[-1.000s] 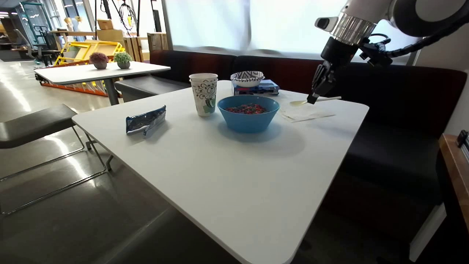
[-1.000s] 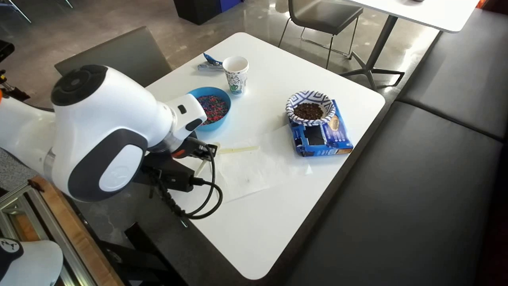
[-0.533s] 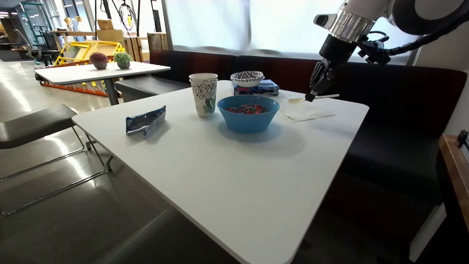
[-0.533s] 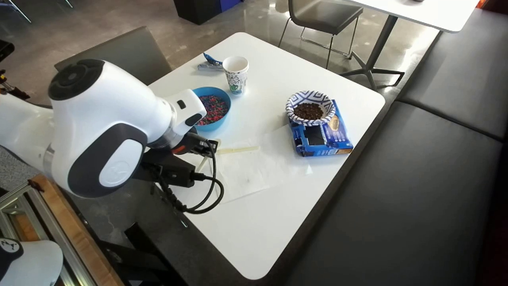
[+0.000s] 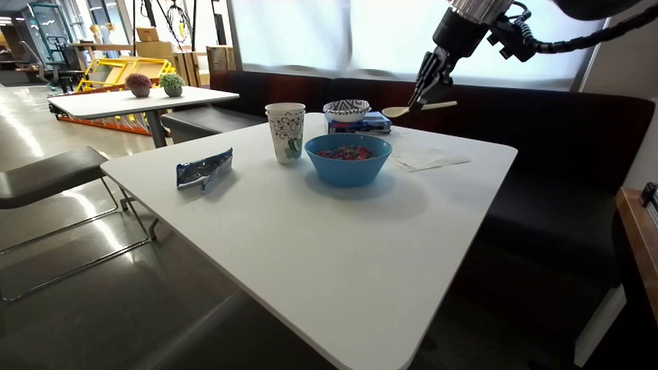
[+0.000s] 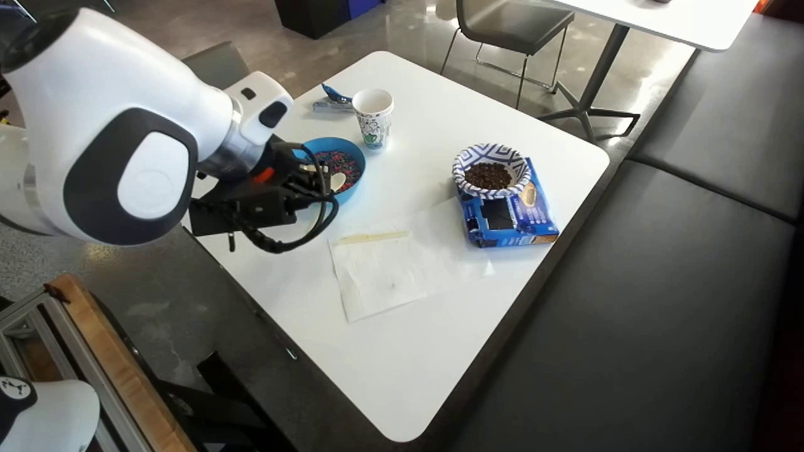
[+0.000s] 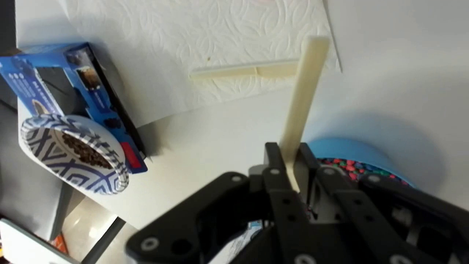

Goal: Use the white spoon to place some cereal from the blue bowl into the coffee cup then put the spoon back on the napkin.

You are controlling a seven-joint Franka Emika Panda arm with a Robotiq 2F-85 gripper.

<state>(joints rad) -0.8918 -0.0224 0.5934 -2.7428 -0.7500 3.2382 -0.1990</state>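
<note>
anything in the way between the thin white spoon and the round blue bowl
Nothing visible: the black gripper holds the thin white spoon aloft, with open air down to the round blue bowl. The tall patterned paper cup stands beside that bowl, not between.

Tool (image 7: 290,149) clamped on white spoon (image 7: 304,97); blue bowl (image 7: 350,148) of cereal (image 7: 353,168) partly hidden behind

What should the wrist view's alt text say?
A robot hand grips a white spoon, partly hiding a blue bowl of cereal. A pale utensil lies on a napkin; a patterned bowl of brown pieces rests on a blue box.
</note>
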